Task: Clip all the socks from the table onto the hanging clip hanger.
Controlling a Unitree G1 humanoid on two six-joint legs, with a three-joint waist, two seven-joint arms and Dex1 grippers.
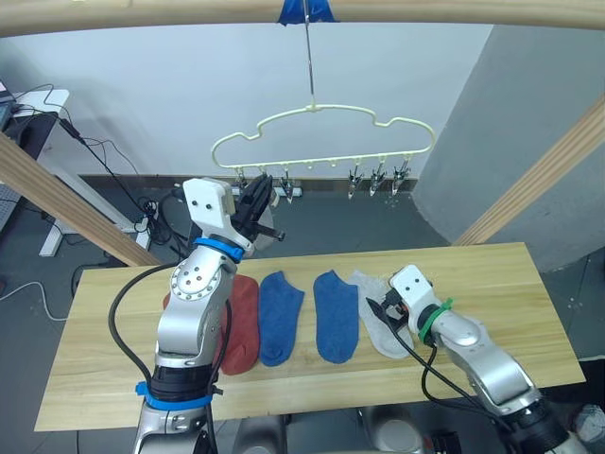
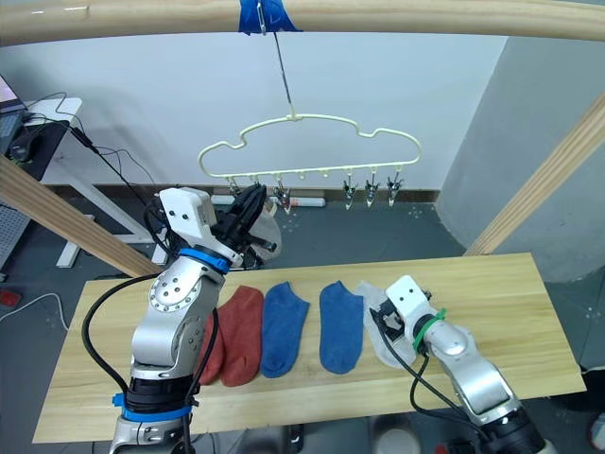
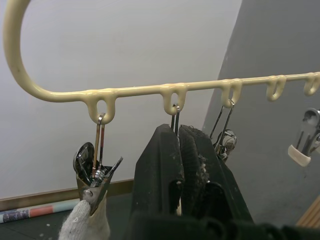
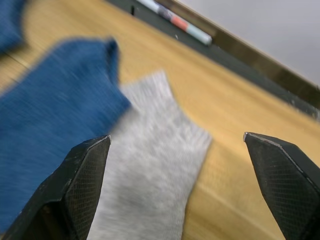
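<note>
Five socks are lying flat in a row on the light wooden desk. From the robot's left they are two rust-red socks, two blue socks, the first and the second, and one light grey sock. The first rust-red one is partly hidden by the left arm.

A sixth sock, light grey, is hanging from the clip hanger, pinched at its top edge by the end clip on the robot's left. The cream hanger is hanging by its metal hook from a wooden pole wrapped with blue tape. Along its lower bar I am counting about six small metal clips, three towards the left and three towards the right, though the left group is partly hidden.

The left pincer is reaching up to the hanger bar, its two black fingers pressed together just below the second loop, touching the clip there; whether anything is caught between them I cannot tell.

The right pincer is hovering low over the desk with its fingers spread wide and nothing in them, directly above the grey sock beside the second blue one.
</note>
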